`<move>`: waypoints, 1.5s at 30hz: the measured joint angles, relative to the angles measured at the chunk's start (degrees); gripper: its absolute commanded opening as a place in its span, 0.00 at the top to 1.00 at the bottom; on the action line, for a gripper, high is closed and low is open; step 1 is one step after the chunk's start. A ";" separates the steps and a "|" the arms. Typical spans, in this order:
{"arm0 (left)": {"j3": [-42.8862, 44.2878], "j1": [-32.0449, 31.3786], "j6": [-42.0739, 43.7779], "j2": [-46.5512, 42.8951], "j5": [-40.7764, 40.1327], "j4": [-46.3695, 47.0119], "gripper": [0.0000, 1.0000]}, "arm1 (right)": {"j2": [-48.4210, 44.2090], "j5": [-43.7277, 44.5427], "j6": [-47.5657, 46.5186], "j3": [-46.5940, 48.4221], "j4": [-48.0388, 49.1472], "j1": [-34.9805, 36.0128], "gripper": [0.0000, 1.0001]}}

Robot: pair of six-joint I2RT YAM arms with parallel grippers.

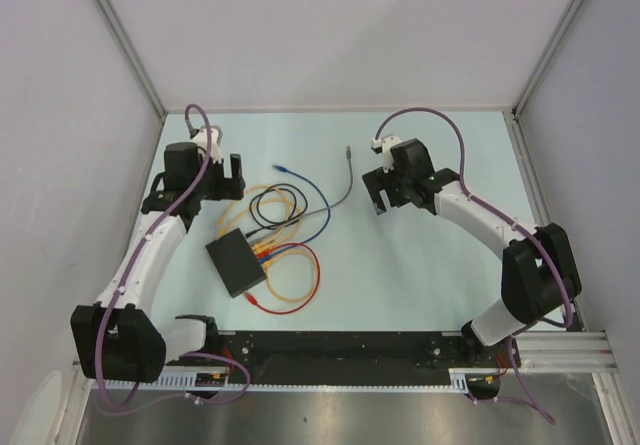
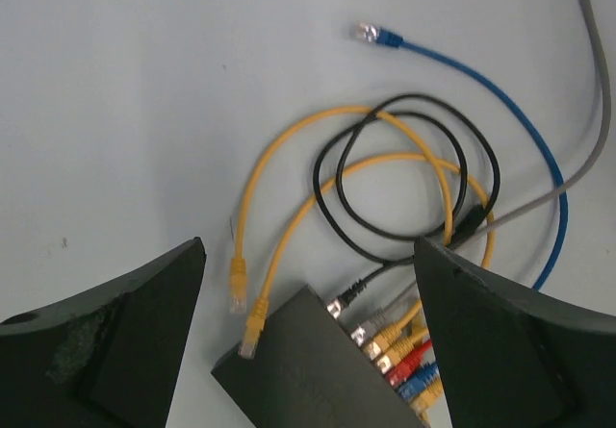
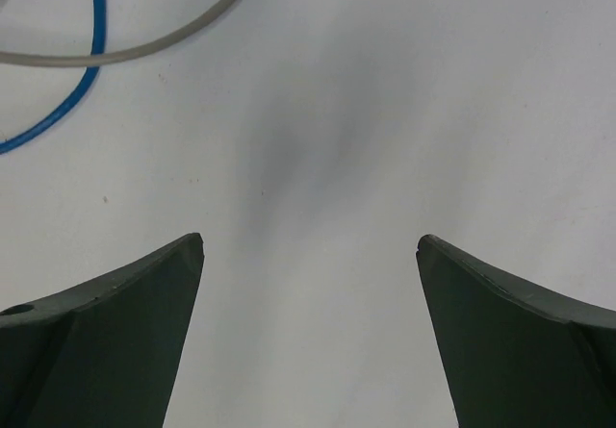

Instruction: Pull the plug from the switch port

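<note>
While the switch [image 1: 238, 263] lies flat on the table [image 1: 430, 275], left of centre and nearer the left arm, its socket edge faces the far right. The seated plugs [image 2: 390, 346] therefore fan their cables [image 1: 290, 215] into slack loops on that side. Above those loops, just beyond the box, the left gripper [image 2: 308, 255] hangs spread wide and empty, probably lining up. Well apart, the right gripper [image 3: 310, 245] hovers, equally spread, over bare surface, where room for pulling lies.
</note>
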 measured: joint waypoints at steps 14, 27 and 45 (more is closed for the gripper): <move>-2.14 6.73 -1.57 16.46 4.90 -15.45 0.19 | 6.03 -5.29 -4.66 8.98 0.22 2.16 0.04; -2.10 9.90 -4.02 18.10 6.45 -21.90 0.17 | 6.25 -7.69 -6.36 9.01 -2.64 2.19 0.04; -0.81 14.10 -8.46 27.41 12.79 -30.12 0.32 | 6.36 -8.17 -7.26 9.01 -2.93 2.56 0.04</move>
